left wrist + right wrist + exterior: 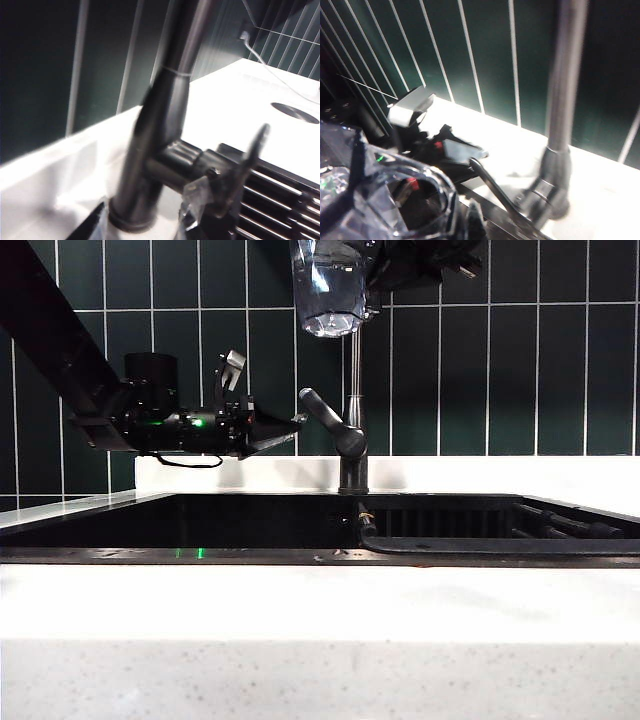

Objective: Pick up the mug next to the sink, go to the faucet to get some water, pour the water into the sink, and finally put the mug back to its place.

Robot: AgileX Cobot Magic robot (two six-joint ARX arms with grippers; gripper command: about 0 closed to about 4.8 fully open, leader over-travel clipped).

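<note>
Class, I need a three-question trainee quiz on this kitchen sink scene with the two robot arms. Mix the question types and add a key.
1. True or false: the right claw holds the mug high beside the faucet's pipe, above the sink.
2. Which part of the faucet does the open left claw point at?
A. the top of the pipe
B. the lever handle
C. the drain
3. Fill in: the wall behind the faucet is covered in dark green ____.

Key
1. True.
2. B; the claw's tips sit level with the lever, just to its left in the exterior view. Contact cannot be confirmed.
3. Tiles.
</note>
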